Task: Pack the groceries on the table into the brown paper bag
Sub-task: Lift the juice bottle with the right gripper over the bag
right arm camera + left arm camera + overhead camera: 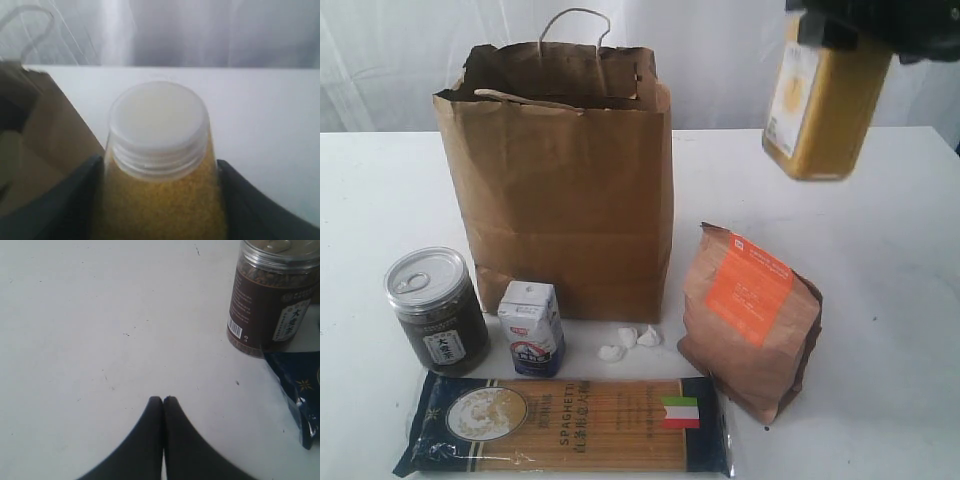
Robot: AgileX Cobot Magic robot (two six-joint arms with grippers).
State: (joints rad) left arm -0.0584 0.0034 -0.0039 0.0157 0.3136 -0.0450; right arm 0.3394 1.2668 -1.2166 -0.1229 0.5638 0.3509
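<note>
Exterior view: right gripper point(842, 38) holds yellow bottle point(825, 105) aloft beside paper bag point(560, 190).

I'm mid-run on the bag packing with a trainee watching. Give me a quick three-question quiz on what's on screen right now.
1. True or false: the left fingers are shut with nothing between them.
2. The yellow bottle in the right fingers is: A) inside the paper bag; B) up in the air beside the bag; C) lying on the table.
3. How many packaged groceries rest on the table?
Key: 1 true. 2 B. 3 four: dark jar, carton, spaghetti pack, orange-labelled pouch.
</note>
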